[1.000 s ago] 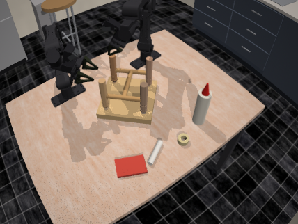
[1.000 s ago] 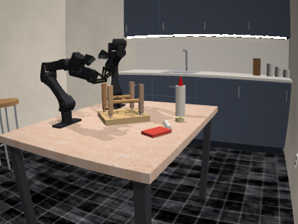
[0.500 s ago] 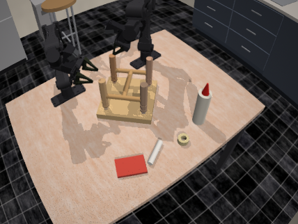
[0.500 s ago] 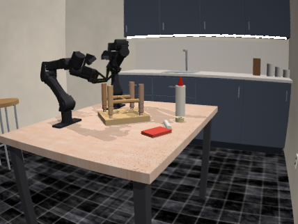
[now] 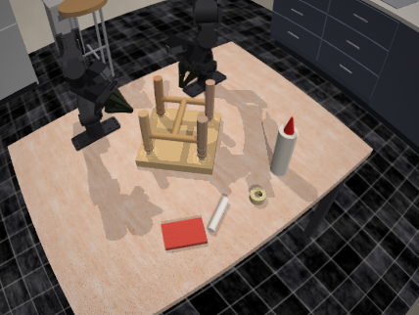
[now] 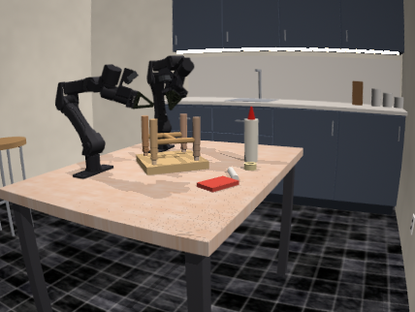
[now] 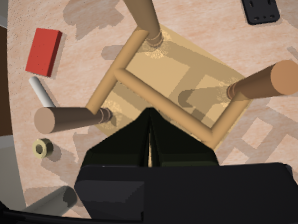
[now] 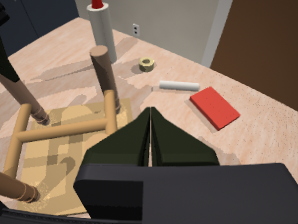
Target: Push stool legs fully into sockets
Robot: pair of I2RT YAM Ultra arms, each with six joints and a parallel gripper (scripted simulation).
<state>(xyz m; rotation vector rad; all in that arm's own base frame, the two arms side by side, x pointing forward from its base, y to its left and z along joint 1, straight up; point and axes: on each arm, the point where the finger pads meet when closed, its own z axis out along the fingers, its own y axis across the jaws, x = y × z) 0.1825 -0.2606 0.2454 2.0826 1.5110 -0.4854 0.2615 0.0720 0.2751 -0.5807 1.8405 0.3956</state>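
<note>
The wooden stool [image 5: 178,132] stands upside down on its square seat mid-table, its four legs pointing up and joined by rungs. It also shows in the exterior view [image 6: 172,145], the left wrist view [image 7: 166,83] and the right wrist view [image 8: 67,129]. My left gripper [image 5: 183,73] is shut and empty, raised behind the stool's far side, and in its wrist view [image 7: 149,112] it points down over the seat between the legs. My right gripper [image 5: 124,105] is shut and empty, hanging in the air left of the stool, and its wrist view [image 8: 150,111] shows it clear of the nearest leg [image 8: 103,76].
A white glue bottle with a red tip [image 5: 284,147] stands right of the stool. A tape roll [image 5: 257,193], a white cylinder [image 5: 218,213] and a red block [image 5: 184,234] lie near the front edge. One arm base sits left of the stool, the other behind it.
</note>
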